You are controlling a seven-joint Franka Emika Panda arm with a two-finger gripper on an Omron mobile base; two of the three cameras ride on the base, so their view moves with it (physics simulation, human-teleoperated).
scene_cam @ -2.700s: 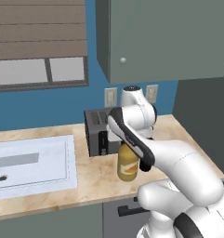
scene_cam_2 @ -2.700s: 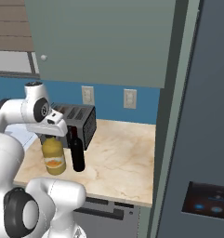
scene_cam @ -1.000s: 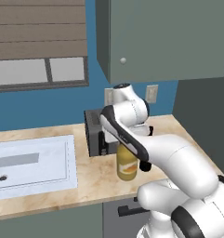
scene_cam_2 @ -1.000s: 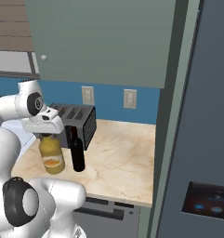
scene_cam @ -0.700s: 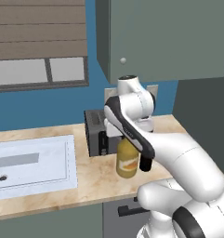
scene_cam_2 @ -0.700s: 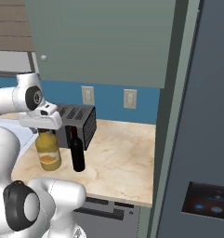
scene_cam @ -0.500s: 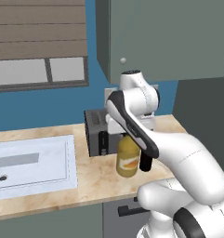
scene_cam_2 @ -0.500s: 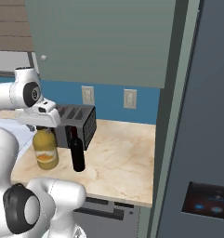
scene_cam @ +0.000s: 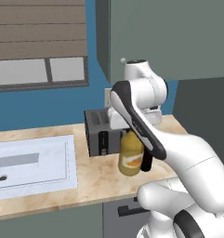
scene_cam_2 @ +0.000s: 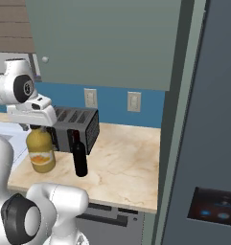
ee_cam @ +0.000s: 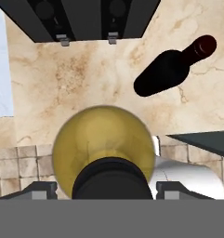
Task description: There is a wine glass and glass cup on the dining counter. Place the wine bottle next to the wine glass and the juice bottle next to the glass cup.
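You're at the pick-up: gripper (ee_cam: 106,191) closed on the juice bottle's cap, holding it lifted before the toaster (scene_cam_2: 74,127), wine bottle (ee_cam: 171,67) beside. Keep the grip, then carry it away.

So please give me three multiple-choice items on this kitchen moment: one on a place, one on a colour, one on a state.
1. Where does the wine bottle stand?
A. In the sink
B. On the worktop, beside the juice bottle
C. On top of the toaster

2. What colour is the juice bottle's cap?
A. Black
B. White
C. Red

3. How are the gripper's jaws?
A. Shut on the wine bottle
B. Shut on the toaster
C. Shut on the juice bottle's cap, one finger on each side

Answers: 1 B, the right base view shows the wine bottle on the worktop and the juice bottle lifted beside it. 2 A, the hand view shows a black cap. 3 C, the hand view shows the fingers closed on the cap.
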